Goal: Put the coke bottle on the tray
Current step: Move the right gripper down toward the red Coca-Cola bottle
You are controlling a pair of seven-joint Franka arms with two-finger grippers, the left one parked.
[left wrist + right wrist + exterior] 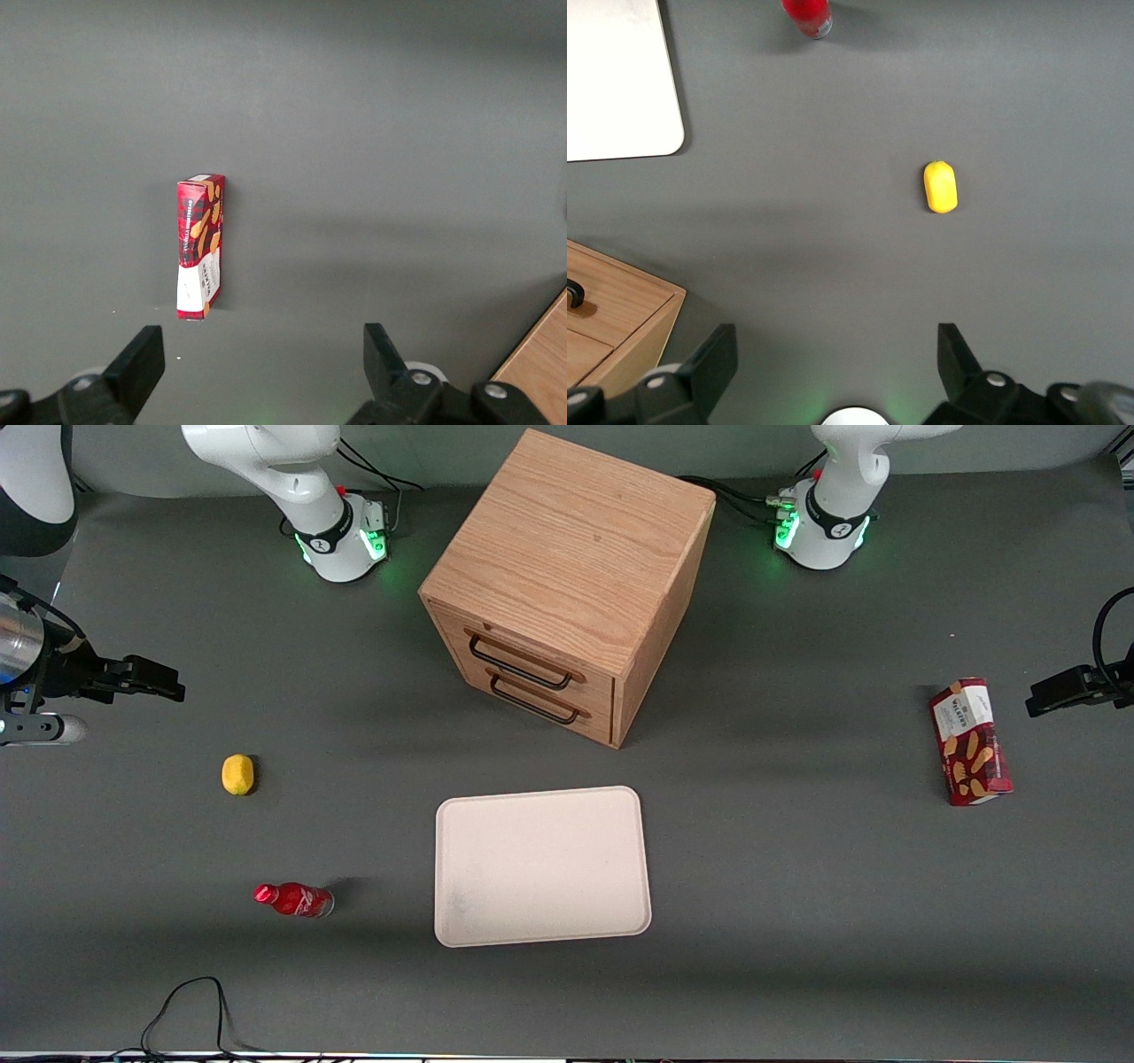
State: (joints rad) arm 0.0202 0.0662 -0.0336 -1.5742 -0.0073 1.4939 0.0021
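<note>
One coke bottle stands upright on the grey table, beside the single cream tray and apart from it, toward the working arm's end. In the right wrist view only its base shows, cut off at the edge. One lemon lies farther from the front camera. The gripper hangs released above that end, holding nothing. One two-drawer wooden cabinet and one snack box stand well clear.
</note>
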